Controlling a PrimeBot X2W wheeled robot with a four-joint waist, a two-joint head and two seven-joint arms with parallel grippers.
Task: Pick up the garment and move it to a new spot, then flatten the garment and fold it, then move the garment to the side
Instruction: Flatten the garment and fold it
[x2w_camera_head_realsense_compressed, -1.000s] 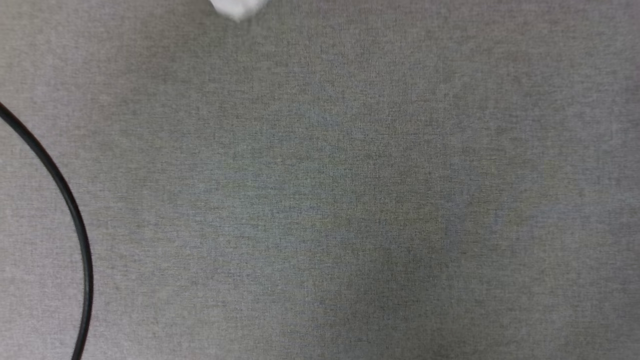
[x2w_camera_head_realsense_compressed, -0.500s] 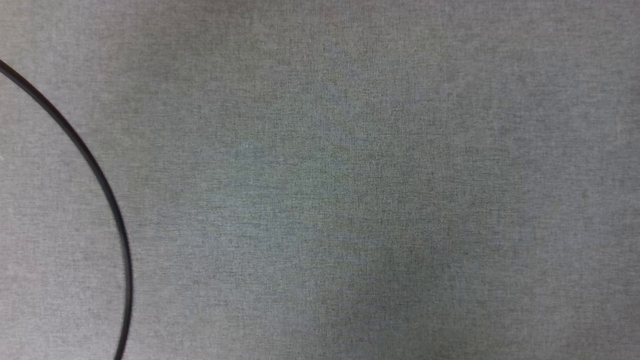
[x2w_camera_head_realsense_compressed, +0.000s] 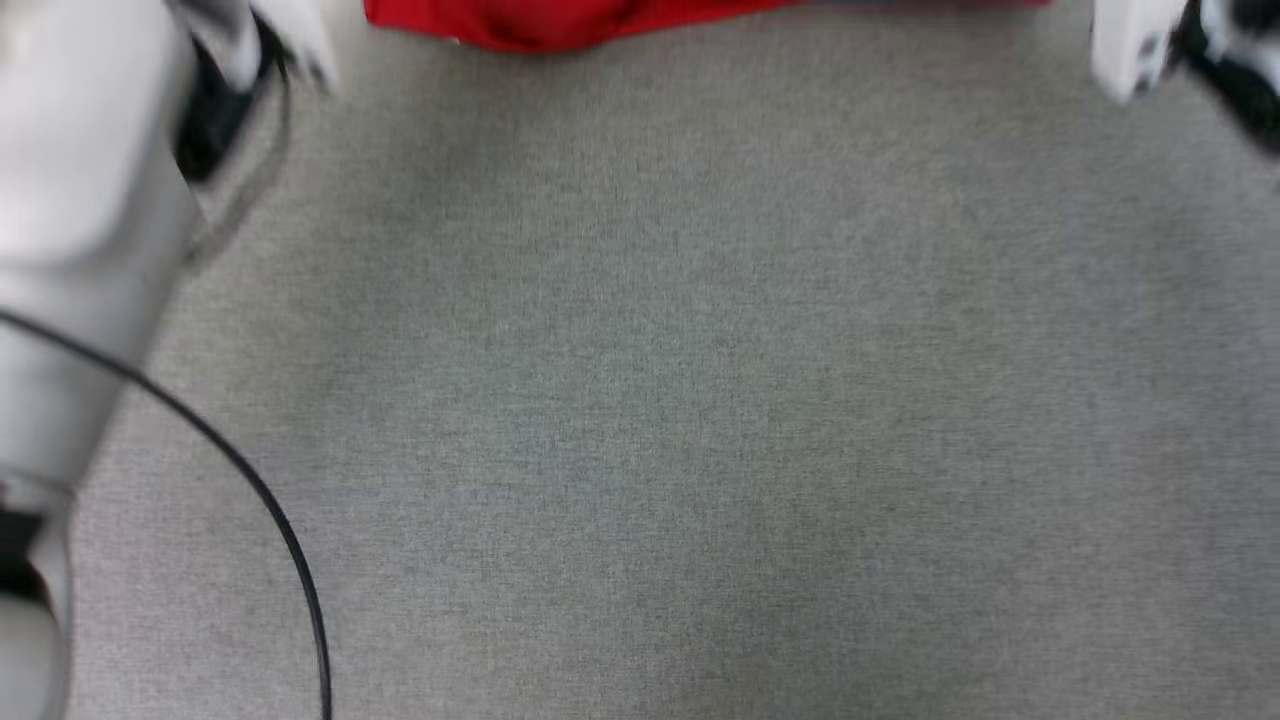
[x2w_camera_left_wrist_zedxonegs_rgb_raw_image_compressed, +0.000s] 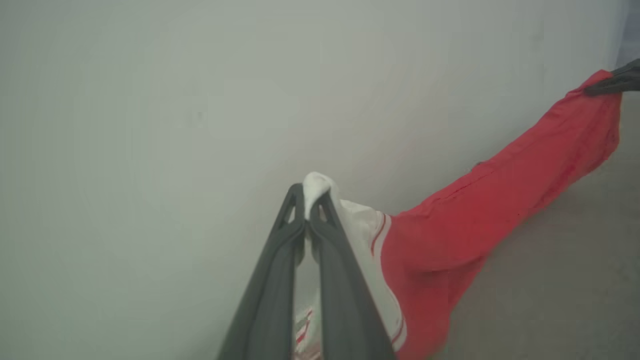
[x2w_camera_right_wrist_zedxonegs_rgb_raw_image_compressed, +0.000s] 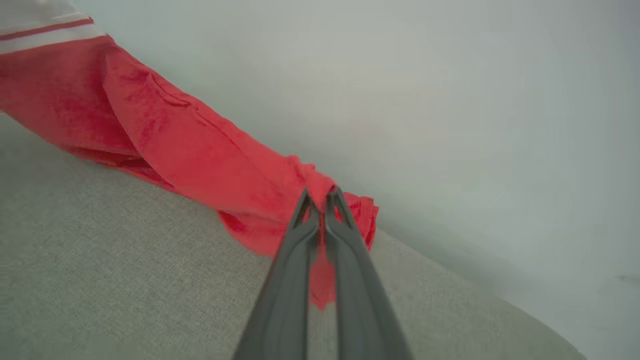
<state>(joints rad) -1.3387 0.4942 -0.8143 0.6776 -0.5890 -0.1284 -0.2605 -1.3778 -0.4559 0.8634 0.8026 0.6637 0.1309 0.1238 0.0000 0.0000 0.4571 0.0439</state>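
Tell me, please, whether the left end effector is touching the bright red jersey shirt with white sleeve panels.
Touching. The left wrist view shows the left end effector shut on a white fold of the bright red jersey shirt.

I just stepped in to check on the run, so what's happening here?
The robot holds the red garment with both grippers, spread between them over a grey fabric surface. The left gripper is shut on a white sleeve part, the right gripper on a bunched red edge. Whether the cloth hangs clear of the surface is hard to tell. A black cable lies on the robot's left side. Flattening and folding are not yet done.
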